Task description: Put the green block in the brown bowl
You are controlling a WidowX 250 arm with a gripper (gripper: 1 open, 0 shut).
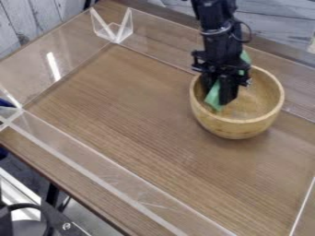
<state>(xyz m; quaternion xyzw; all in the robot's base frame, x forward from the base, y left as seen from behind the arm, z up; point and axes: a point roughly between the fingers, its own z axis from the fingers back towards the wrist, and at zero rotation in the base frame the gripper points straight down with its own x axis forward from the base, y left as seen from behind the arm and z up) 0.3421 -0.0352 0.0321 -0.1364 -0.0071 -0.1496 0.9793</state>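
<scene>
At the upper right of the frame the gripper (pixel 226 90) points steeply down into the bowl (pixel 252 123), its jaws pinched on the block (pixel 219 93), which stands nearly upright inside the rim. The release seems the step in hand: it is best done with the block's lower end close to the bowl's floor, opening gently so it tips inward, not over the wall.

Bright green block (pixel 216 95), plain, inside light-tan bowl (pixel 252 120) with faint wood grain. Black gripper (pixel 226 87) above bowl. Brown, streaked wood-grain table (pixel 135 129) beneath bowl, bordered by clear, colourless walls (pixel 74 166).
</scene>
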